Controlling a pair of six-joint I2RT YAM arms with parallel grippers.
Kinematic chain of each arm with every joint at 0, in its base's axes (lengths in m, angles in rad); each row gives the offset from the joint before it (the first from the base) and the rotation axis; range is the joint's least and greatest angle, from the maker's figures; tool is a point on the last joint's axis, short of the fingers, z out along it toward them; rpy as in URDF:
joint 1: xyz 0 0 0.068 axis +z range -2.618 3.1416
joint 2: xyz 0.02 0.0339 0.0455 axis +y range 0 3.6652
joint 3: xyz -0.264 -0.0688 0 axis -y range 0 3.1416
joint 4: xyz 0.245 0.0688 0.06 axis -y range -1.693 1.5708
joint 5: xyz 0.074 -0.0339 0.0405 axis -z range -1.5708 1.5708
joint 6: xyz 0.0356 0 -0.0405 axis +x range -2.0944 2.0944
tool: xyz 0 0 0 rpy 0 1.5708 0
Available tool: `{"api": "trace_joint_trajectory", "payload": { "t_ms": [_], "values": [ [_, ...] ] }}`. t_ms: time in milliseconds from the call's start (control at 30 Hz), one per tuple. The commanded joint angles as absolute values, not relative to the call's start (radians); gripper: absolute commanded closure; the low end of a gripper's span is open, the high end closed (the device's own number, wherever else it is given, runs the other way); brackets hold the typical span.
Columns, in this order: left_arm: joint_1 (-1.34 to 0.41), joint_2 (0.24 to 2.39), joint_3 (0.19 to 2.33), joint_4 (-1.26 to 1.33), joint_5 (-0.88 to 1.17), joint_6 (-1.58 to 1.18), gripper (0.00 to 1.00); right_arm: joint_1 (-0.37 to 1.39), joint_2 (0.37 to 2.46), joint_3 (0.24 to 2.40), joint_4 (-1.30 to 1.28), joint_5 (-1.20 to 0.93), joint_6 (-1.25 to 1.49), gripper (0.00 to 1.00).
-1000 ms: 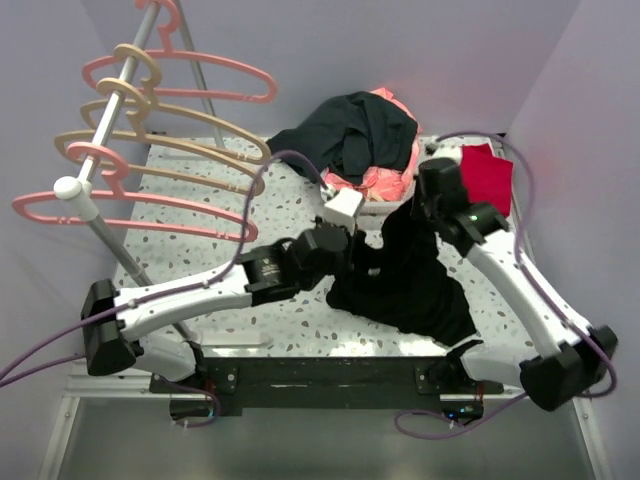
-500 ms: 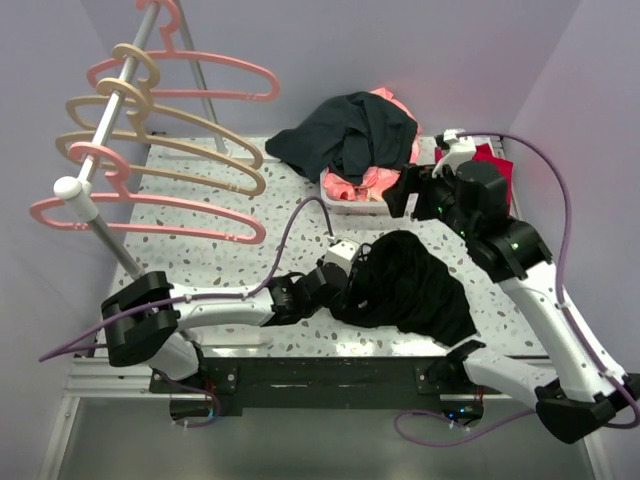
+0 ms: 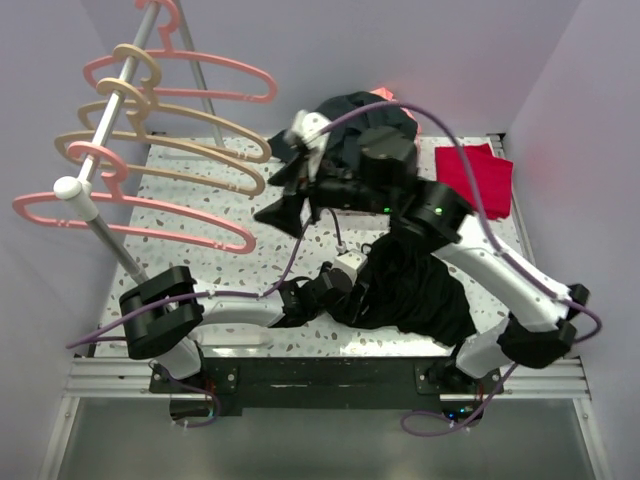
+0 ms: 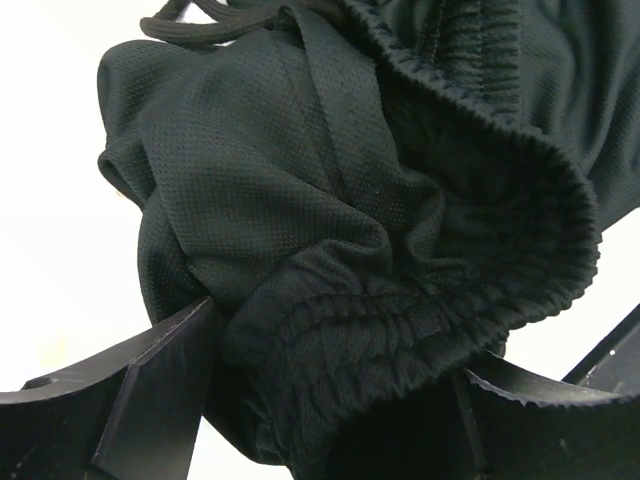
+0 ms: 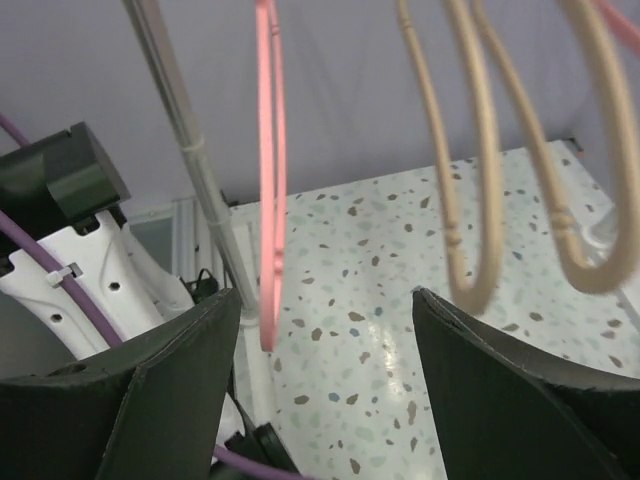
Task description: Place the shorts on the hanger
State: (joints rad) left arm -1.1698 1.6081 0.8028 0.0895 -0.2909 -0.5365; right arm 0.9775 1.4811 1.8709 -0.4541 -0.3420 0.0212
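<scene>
The black shorts lie in a crumpled heap on the speckled table, right of centre. My left gripper rests low at their left edge. In the left wrist view its fingers stand wide apart, open, with the shorts' gathered waistband bunched loosely between them. My right gripper hangs above the table's middle, pointed at the rack, open and empty. The pink hanger shows edge-on just ahead of its left finger. On the rack at left it is the lowest pink hanger.
Several pink and beige hangers hang on a slanted grey rail at left; beige ones fill the right wrist view. A white basket under a dark garment stands at the back. A red cloth lies back right.
The shorts, held up between both grippers, dropped onto the table. Both grippers opened. The right arm swung left across the table toward the hangers; the left arm sank low beside the shorts.
</scene>
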Motion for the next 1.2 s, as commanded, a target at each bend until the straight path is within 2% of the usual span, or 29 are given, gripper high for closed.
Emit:
{"api": "trace_joint_trajectory", "payload": {
  "t_ms": [0, 267, 367, 400, 467, 500, 567, 933, 1167],
  "values": [
    [-1.166, 1.618, 0.804, 0.129, -0.258, -0.518, 0.26, 1.064, 1.584, 2.003, -0.529, -0.334, -0.084, 0.27],
    [-1.167, 1.608, 0.796, 0.123, -0.252, -0.517, 0.26, 1.132, 1.736, 2.143, -0.597, -0.241, -0.118, 0.31],
    [-1.166, 1.597, 0.795, 0.120, -0.253, -0.515, 0.26, 1.134, 1.753, 2.148, -0.580, -0.230, -0.117, 0.49],
    [-1.166, 1.595, 0.793, 0.118, -0.255, -0.515, 0.27, 1.134, 1.756, 2.148, -0.577, -0.226, -0.117, 0.61],
    [-1.167, 1.589, 0.793, 0.114, -0.255, -0.515, 0.27, 1.134, 1.753, 2.141, -0.560, -0.221, -0.120, 0.73],
    [-1.166, 1.589, 0.793, 0.112, -0.255, -0.515, 0.27, 1.134, 1.752, 2.140, -0.554, -0.209, -0.120, 0.86],
    [-1.166, 1.588, 0.793, 0.109, -0.253, -0.515, 0.28, 1.134, 1.743, 2.129, -0.529, -0.192, -0.118, 1.00],
    [-1.166, 1.562, 0.804, 0.086, -0.264, -0.506, 0.29, 1.134, 1.626, 2.019, -0.390, -0.123, -0.110, 1.00],
    [-1.166, 1.537, 0.804, 0.094, -0.249, -0.464, 0.18, 1.132, 1.534, 1.921, -0.379, -0.068, -0.124, 1.00]
  ]
}}
